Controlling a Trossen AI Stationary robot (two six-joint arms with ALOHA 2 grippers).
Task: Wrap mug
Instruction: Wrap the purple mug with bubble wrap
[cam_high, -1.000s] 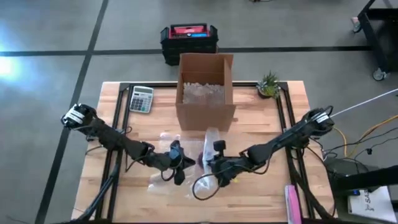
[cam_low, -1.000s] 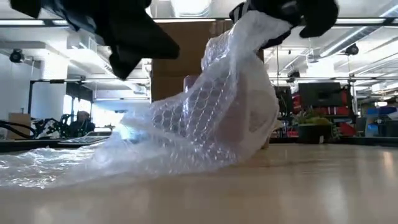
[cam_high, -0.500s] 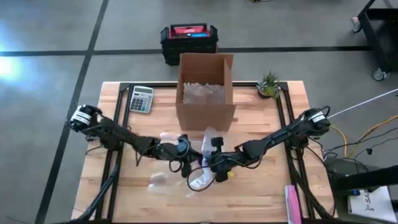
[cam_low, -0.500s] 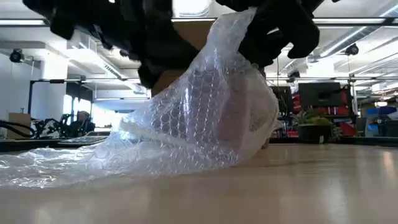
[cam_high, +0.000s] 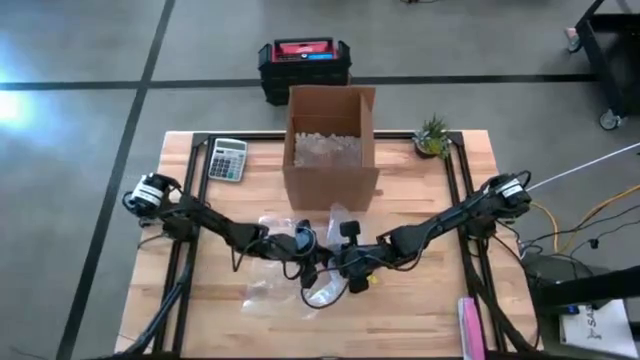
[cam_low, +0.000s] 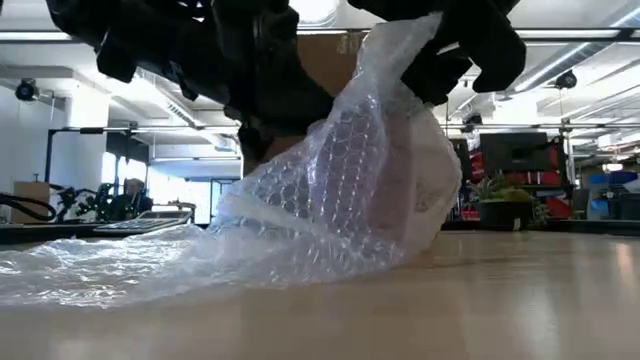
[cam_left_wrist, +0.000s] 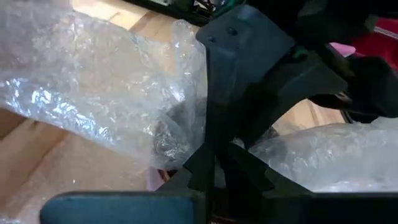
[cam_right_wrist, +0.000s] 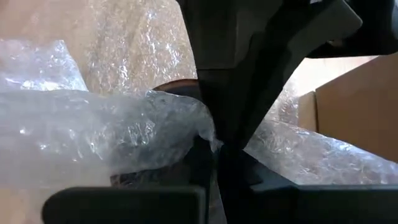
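Near the middle of the light wooden table (cam_high: 420, 320), in front of the open brown cardboard box (cam_high: 331, 150), a pale mug (cam_low: 415, 195) sits under a clear sheet of bubble wrap (cam_low: 300, 230). The right gripper (cam_right_wrist: 214, 155) pinches an edge of the wrap between closed fingers. The left gripper (cam_left_wrist: 211, 163) is also clamped on the wrap, just beside the right one.

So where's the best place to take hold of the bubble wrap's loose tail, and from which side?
Probably the flat tail of the bubble wrap, spread thin on the table on the left claw's side. Come from above, at its outer edge: it lies low and free, away from the mug bundle the right claw pinches.
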